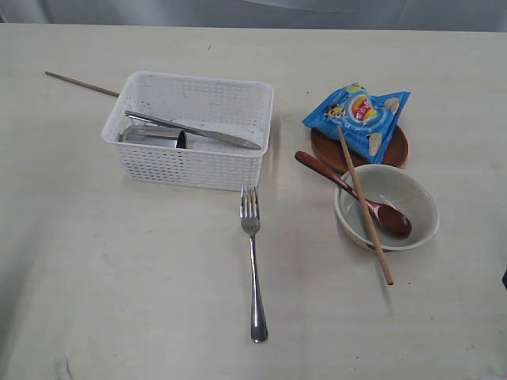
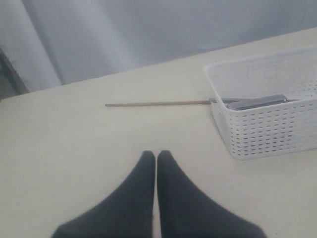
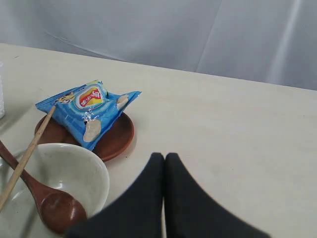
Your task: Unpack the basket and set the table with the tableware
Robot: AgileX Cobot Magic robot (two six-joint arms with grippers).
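Note:
The white basket (image 1: pixel 190 168) (image 2: pixel 267 129) stands left of centre on the table (image 1: pixel 119 277), holding a steel knife (image 1: pixel 194 131) (image 2: pixel 257 102) and a steel cup (image 1: pixel 154 137). One chopstick (image 1: pixel 81 84) (image 2: pixel 158 103) lies on the table by the basket's far-left corner. A steel fork (image 1: pixel 253 261) lies in front of the basket. At the right, a white bowl (image 1: pixel 412 202) (image 3: pixel 74 173) holds a red-brown spoon (image 1: pixel 356 194) (image 3: pixel 54 208) and a second chopstick (image 1: pixel 364 206) (image 3: pixel 27 153). Behind it sits the brown plate (image 1: pixel 329 154) (image 3: pixel 116 136). My left gripper (image 2: pixel 156 154) and right gripper (image 3: pixel 164 156) are both shut and hold nothing; neither shows in the exterior view.
A blue snack bag (image 1: pixel 360 115) (image 3: pixel 89 111) lies on the brown plate. A grey curtain (image 2: pixel 148 29) hangs behind the table's far edge.

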